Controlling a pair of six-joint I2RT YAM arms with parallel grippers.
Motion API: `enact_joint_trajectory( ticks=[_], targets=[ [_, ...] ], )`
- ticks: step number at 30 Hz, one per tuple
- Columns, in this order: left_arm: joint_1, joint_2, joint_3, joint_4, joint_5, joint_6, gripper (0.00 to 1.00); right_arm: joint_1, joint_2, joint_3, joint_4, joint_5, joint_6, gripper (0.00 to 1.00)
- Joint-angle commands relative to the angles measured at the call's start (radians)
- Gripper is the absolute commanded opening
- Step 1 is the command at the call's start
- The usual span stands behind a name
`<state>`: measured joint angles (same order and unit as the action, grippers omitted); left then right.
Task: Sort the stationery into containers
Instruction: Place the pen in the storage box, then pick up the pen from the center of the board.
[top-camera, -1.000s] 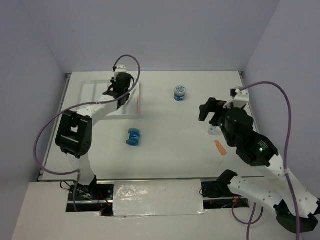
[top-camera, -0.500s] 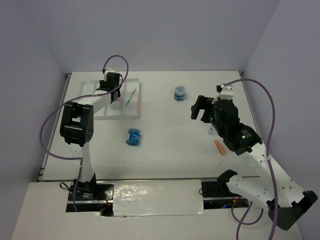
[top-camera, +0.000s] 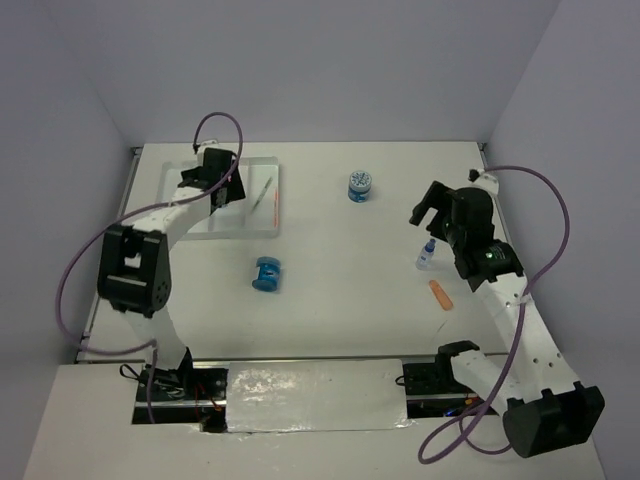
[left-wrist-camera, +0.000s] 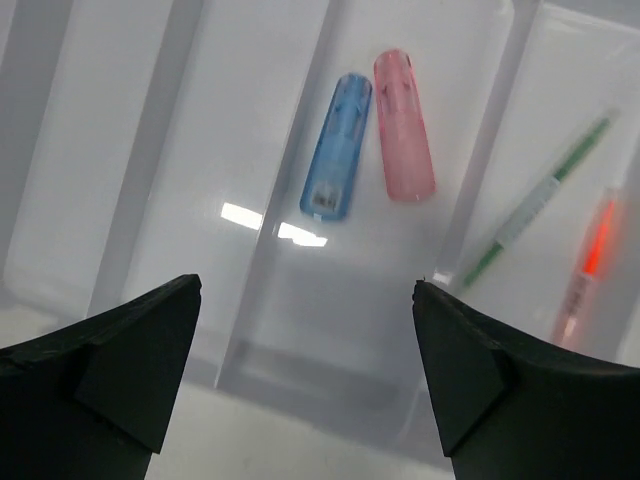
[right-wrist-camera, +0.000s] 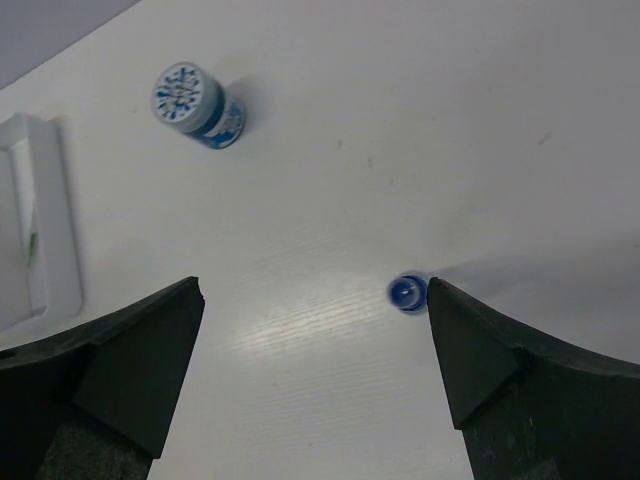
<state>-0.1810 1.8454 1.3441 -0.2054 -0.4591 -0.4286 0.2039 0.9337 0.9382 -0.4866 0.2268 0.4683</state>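
From above, the white tray (top-camera: 235, 222) sits on the far left of the table (top-camera: 340, 320). The left gripper (top-camera: 222, 182) hangs over the tray. The grey-green pen (top-camera: 265, 188) and the orange pen (top-camera: 273, 206) lie in the tray's right slot. One blue spool (top-camera: 268, 273) lies on the table in front of the tray. A blue jar (top-camera: 361, 186) stands farther back, in the middle. The right gripper (top-camera: 425, 212) is up over the right side. A small blue-topped piece (top-camera: 427, 256) stands just below it, and an orange stubby piece (top-camera: 440, 294) lies nearby. From the left wrist, the left gripper (left-wrist-camera: 305, 370) is wide apart and holds nothing. Below it, a blue stubby piece (left-wrist-camera: 337, 145) and a pink stubby piece (left-wrist-camera: 404, 125) lie side by side in one slot of the tray (left-wrist-camera: 160, 150). From the right wrist, the right gripper (right-wrist-camera: 315, 360) is spread wide too, with nothing in it.
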Motion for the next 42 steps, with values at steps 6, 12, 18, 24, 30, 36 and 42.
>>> enact_joint_trajectory(
  ticks=[6, 12, 18, 24, 30, 36, 42],
  targets=[
    [-0.185, -0.37, -0.184, -0.147, -0.004, -0.171, 0.99, -0.196, -0.015, -0.085, 0.068, 0.034, 0.133, 1.0],
    [-0.296, -0.483, -0.287, -0.134, 0.053, -0.19, 0.99, -0.333, 0.086, -0.191, 0.135, 0.015, 0.228, 1.0],
    [-0.301, -0.519, -0.309, -0.124, 0.031, -0.174, 0.99, -0.343, -0.078, -0.364, 0.177, 0.092, 0.36, 1.0],
    [-0.302, -0.489, -0.298, -0.117, 0.086, -0.159, 0.99, -0.345, -0.079, -0.403, 0.114, 0.054, 0.354, 1.0],
    [-0.301, -0.494, -0.301, -0.114, 0.096, -0.147, 0.99, -0.345, -0.373, -0.599, 0.241, -0.044, 0.38, 1.0],
    [-0.302, -0.492, -0.31, -0.094, 0.134, -0.141, 0.99, -0.345, -0.585, -0.632, 0.229, -0.075, 0.254, 1.0],
    [-0.302, -0.486, -0.31, -0.094, 0.155, -0.131, 0.99, -0.345, -0.46, -0.523, 0.146, -0.135, 0.077, 1.0]
  ],
)
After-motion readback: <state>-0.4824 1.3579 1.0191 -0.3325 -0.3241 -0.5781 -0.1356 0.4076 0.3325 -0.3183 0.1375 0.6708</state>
